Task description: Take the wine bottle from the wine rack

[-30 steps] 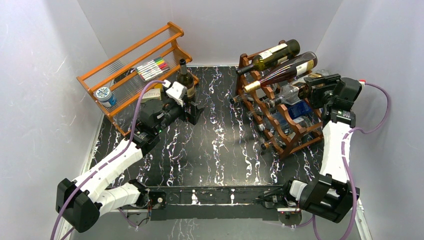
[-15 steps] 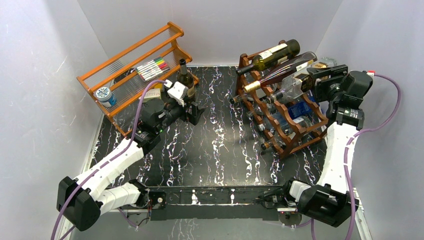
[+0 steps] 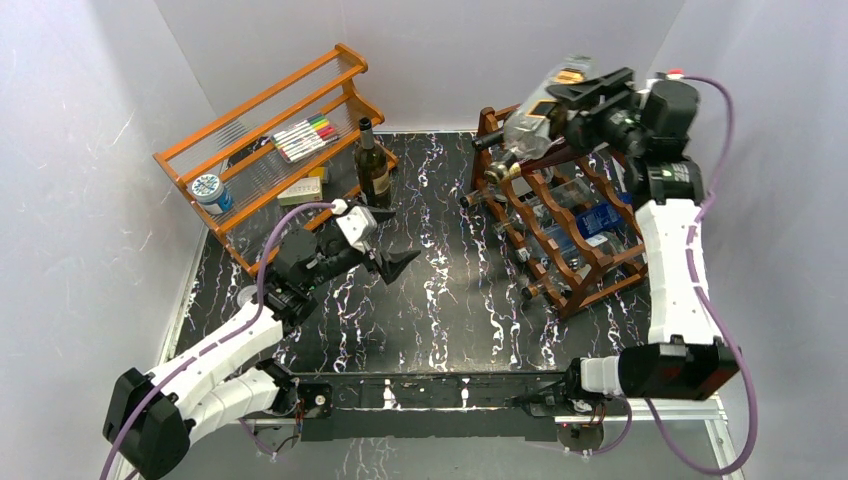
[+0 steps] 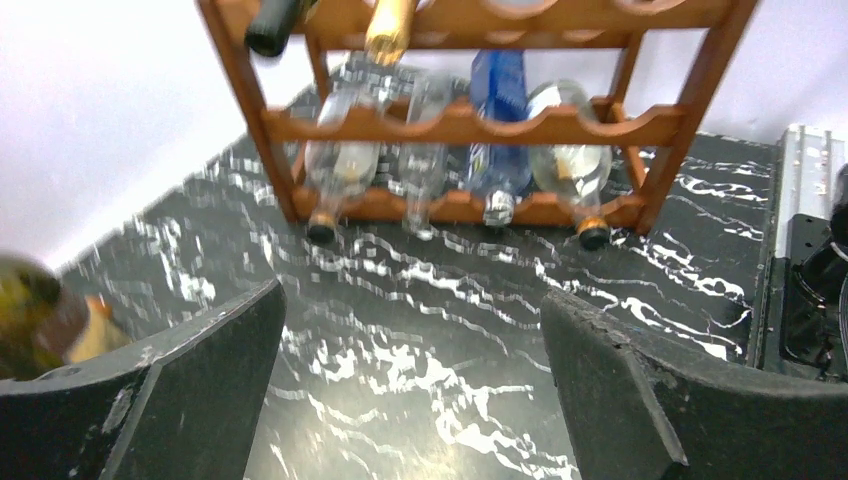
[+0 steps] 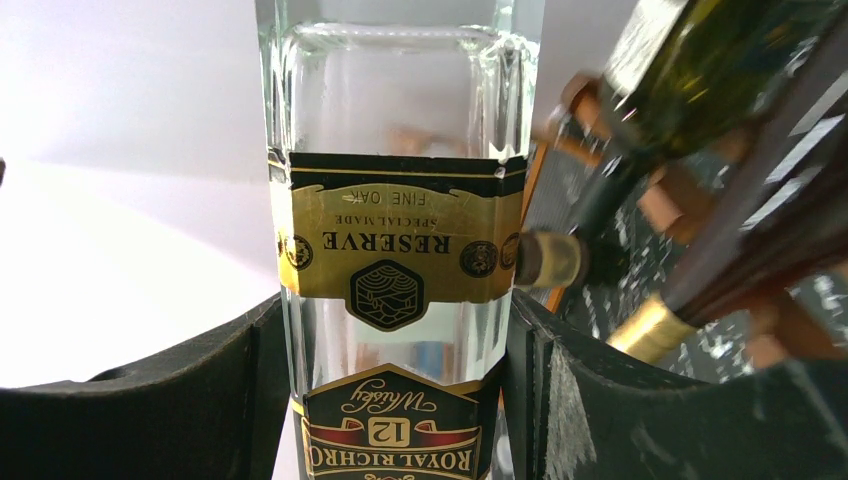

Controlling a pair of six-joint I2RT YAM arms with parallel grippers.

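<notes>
My right gripper is shut on a clear square bottle and holds it in the air above the top of the dark reddish-brown wine rack. In the right wrist view the bottle has gold and black labels and sits tight between the gripper fingers. My left gripper is open and empty, well above the middle-left of the table. In the left wrist view the gripper faces the rack, which holds several lying bottles.
A dark green bottle stands upright by the orange rod rack, which holds markers and a round tin. A green bottle and a gold-capped one lie on the rack's upper tiers. White walls surround the table.
My right gripper has pulled the clear bottle out of the rack and raised it up and leftward. My left gripper has drawn back from the standing green bottle toward the table's middle.
</notes>
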